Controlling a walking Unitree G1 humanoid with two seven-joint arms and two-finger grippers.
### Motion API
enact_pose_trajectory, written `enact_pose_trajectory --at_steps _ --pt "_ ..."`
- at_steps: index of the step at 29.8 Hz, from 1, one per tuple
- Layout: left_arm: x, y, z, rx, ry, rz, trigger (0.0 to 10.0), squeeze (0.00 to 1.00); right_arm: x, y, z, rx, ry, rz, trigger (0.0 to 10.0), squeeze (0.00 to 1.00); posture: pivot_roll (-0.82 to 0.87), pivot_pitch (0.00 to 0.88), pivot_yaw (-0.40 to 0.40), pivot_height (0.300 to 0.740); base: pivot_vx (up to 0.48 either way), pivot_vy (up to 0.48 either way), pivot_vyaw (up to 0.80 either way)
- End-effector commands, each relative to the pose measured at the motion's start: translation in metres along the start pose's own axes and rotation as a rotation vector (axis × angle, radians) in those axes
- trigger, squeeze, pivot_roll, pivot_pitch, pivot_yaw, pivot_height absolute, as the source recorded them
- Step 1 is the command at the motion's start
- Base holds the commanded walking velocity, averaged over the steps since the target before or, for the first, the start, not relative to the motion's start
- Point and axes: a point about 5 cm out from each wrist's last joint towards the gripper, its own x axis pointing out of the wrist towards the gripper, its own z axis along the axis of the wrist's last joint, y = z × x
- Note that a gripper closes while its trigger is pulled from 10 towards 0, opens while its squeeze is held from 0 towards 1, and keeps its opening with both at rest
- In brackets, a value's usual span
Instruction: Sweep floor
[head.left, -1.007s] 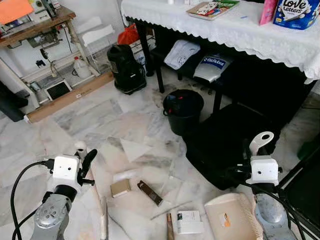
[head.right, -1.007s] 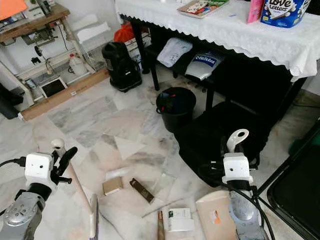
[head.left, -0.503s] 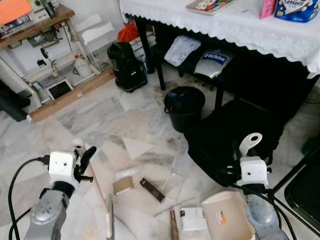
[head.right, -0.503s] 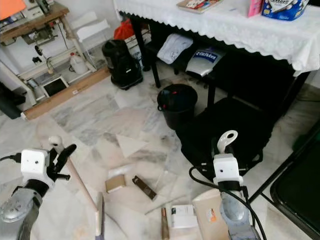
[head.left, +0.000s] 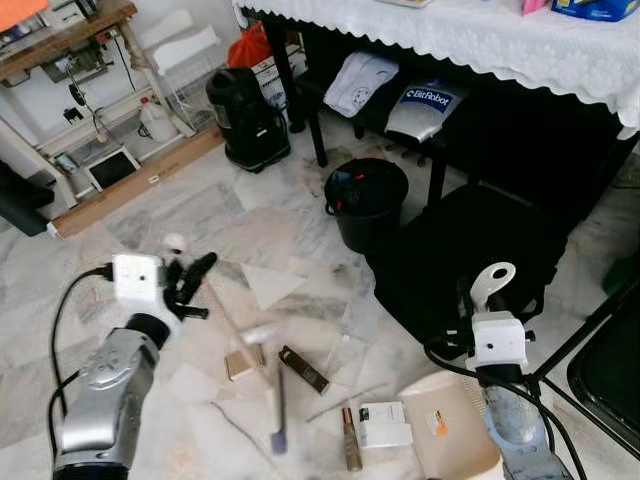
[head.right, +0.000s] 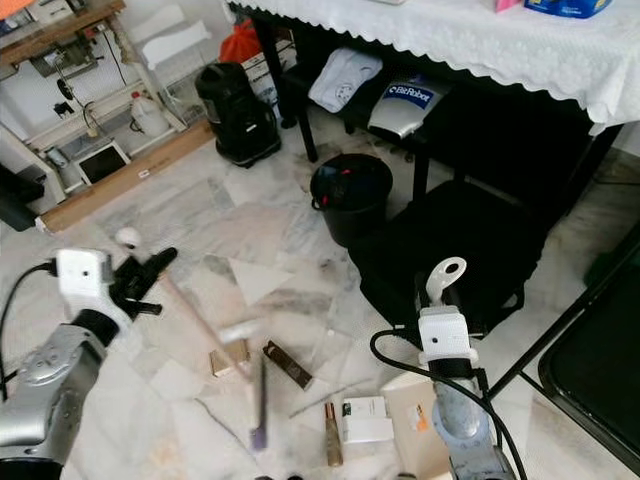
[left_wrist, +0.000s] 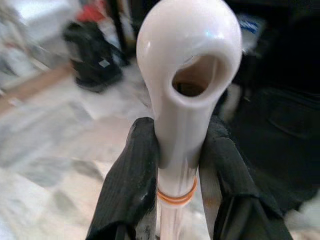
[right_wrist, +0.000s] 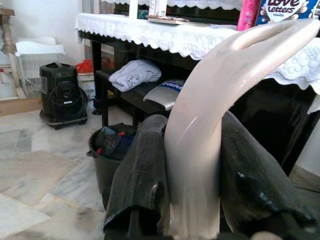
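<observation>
Marble floor (head.left: 150, 225), grey-veined, w/ litter across the near middle. Nearest: cream plastic dustpan (head.left: 455, 440) at near right, its curved handle (right_wrist: 225, 100) clamped between the fingers of the right gripper (head.left: 490, 300); pan edge sits just beside a small white carton (head.left: 385, 424). Left of that lie a slim gold-brown tube (head.left: 350, 440), a dark brown bar wrapper (head.left: 303, 369) and a small tan box (head.left: 240, 362).

Left gripper (head.left: 187, 284) is closed on the white broom handle (left_wrist: 187, 75), close under its looped end. Pale stick runs down and right to the broom head (head.left: 277, 400), which is motion-blurred, so can't tell exactly where the bristles touch; prob. just right of the tan box, amid the litter.

Progress, as a judgement: early-mid. Both tools are in hand and the broom is at the rubbish, but nothing looks to be in the pan yet and all pieces lie loose on the tiles. Left to do: push them right into the pan, then tip it, likely into the black round bin (head.left: 366, 195) farther off.

Beyond: black bag (head.left: 470, 250) on the floor, white lace-clothed table (head.left: 480, 40), black vacuum (head.left: 245, 115) far left.

Wrist views give the grips plainly, finger pads tight on each handle; head views only hint at that, but they show tools vs. litter layout.
</observation>
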Motion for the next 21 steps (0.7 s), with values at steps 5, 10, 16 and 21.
enact_pose_trajectory --at_steps 5,10,16,21 --pt "-0.006 0.0 -0.013 -0.033 0.089 -0.016 10.0 0.0 -0.008 0.012 -0.01 0.013 0.067 0.048 10.0 0.0 0.02 0.208 0.195 0.74 0.0 0.0 0.0" --pt "-0.013 -0.005 -0.025 -0.027 0.16 -0.048 10.0 0.0 -0.004 0.009 -0.009 0.011 0.066 0.038 10.0 0.0 0.01 0.208 0.188 0.74 0.0 0.0 0.0" --pt "-0.016 -0.01 -0.034 -0.057 0.229 -0.092 10.0 0.0 -0.001 0.012 -0.009 0.015 0.07 0.037 10.0 0.0 0.01 0.198 0.184 0.74 0.0 0.0 0.0" --pt "-0.014 -0.013 -0.034 -0.128 0.246 -0.124 10.0 0.0 0.002 0.01 -0.008 0.02 0.065 0.028 10.0 0.0 0.01 0.193 0.187 0.74 0.0 0.0 0.0"
